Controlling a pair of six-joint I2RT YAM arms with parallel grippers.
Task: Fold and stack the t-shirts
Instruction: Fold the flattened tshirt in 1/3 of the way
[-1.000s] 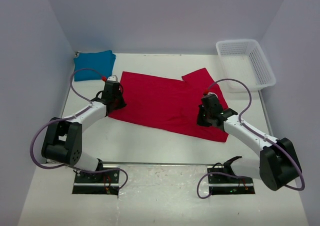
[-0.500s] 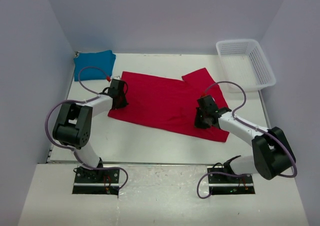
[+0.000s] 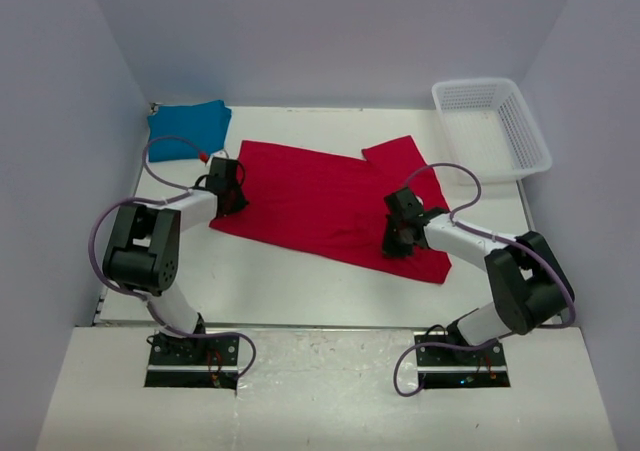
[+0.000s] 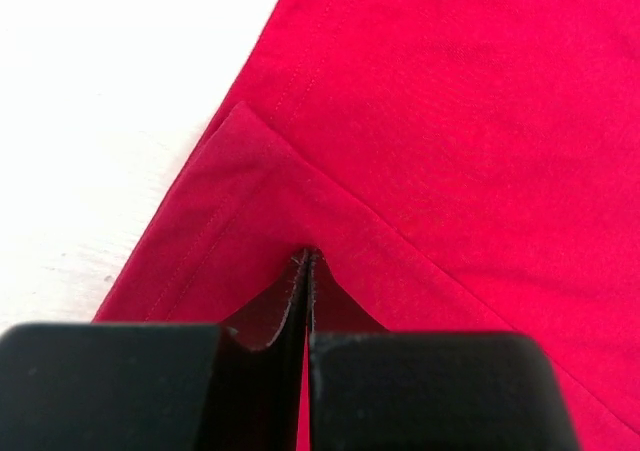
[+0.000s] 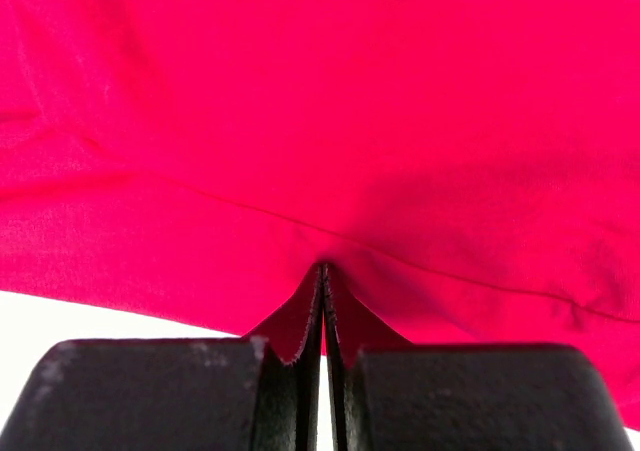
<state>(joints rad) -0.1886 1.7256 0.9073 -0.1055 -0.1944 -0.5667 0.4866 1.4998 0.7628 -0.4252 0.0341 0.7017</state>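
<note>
Spread across mid-table, the red t-shirt (image 3: 320,206) is now pinched at both ends: the left gripper (image 4: 307,261) has just clamped its left edge, while the right gripper (image 5: 322,271), shifted inward, stays shut on the near hem. The teal t-shirt (image 3: 188,129) lies unmoved in the far-left corner.

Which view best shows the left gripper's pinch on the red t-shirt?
Left wrist view: the left gripper is shut, a ridge of the red t-shirt pinched at its fingertips. The top view shows it small at the shirt's left edge, jaws hidden. The right wrist view misses it.
</note>
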